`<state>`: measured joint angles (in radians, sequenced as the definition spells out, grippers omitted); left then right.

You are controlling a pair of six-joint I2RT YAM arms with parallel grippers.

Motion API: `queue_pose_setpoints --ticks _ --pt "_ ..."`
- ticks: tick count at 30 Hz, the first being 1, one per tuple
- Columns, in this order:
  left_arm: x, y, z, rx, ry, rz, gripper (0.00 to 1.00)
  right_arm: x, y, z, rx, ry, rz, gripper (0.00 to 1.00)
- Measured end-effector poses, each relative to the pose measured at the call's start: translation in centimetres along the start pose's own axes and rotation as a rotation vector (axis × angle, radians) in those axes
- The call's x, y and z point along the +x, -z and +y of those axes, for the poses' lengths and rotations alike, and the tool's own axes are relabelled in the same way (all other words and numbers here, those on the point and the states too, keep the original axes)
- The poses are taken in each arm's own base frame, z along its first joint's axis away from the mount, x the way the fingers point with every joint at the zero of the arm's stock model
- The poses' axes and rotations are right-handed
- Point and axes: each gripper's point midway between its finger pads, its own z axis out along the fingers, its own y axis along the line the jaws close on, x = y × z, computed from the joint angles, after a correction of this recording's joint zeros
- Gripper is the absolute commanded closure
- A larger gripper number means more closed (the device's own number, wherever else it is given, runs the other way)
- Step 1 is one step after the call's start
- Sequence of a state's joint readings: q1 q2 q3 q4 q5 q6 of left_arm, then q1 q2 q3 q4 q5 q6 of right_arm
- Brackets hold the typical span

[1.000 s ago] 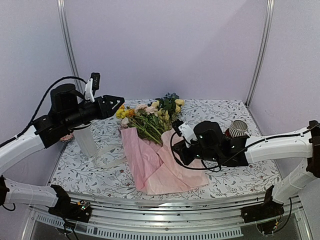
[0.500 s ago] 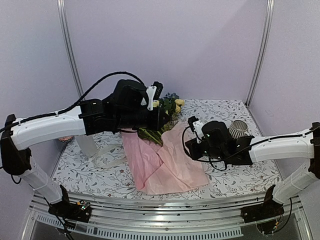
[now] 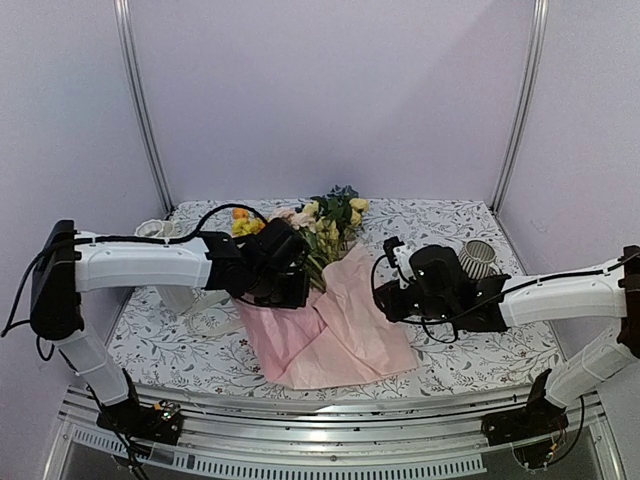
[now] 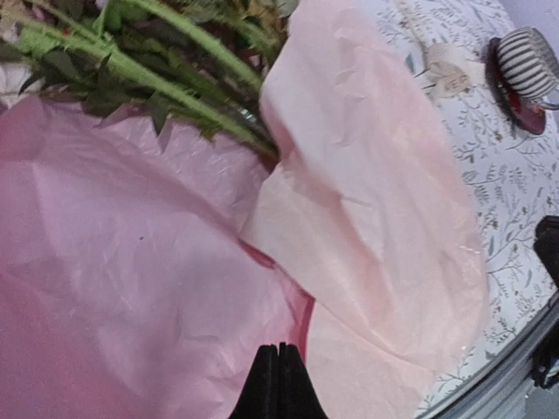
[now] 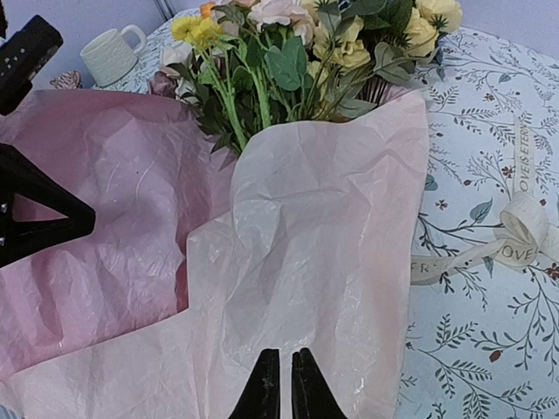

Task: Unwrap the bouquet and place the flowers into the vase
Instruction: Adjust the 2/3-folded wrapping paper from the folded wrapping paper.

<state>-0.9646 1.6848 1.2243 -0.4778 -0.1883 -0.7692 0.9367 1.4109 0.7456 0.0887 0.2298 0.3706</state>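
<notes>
The bouquet lies at mid-table, its pink wrapping paper spread open under it. The flowers point to the back, and their green stems rest on the paper. My left gripper hovers low over the darker pink sheet, shut with nothing between its fingers. My right gripper is shut to a thin slit at the pale sheet; I cannot see whether a fold is pinched. The white vase stands at the left, mostly hidden behind my left arm.
A striped cup on a red saucer stands at the right, behind my right arm. Loose cream ribbon lies beside the bouquet, and more of it lies near the vase.
My left arm swung from beside the vase across to the bouquet and came down over the paper, its gripper closing from open. The right gripper shifted slightly right.
</notes>
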Motion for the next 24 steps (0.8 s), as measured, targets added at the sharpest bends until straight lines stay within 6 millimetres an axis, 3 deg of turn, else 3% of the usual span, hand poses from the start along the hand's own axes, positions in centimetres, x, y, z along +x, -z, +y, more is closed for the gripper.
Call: queue_pose_setpoints --ticks 5,10,14,18,24 --pt "5.2 -1.2 6.2 -0.119 0.081 0.102 1.0 1.6 -1.3 0.8 -0.038 0.013 0.065 0.92" --pt "8.5 -0.6 10.6 -0.182 0.159 0.146 1.0 2.0 -2.3 2.6 -0.119 0.037 0.108 0.91" --pt "10.2 -0.1 12.3 -0.198 0.196 0.162 1.0 2.3 -3.4 4.2 -0.187 0.056 0.145 0.9" --pt "11.3 0.2 12.9 -0.191 0.219 0.174 1.0 3.0 -4.3 5.1 -0.226 0.065 0.185 0.88" --pt "11.1 1.2 12.5 -0.151 0.247 0.153 1.0 3.6 -4.6 5.6 -0.251 0.073 0.218 0.82"
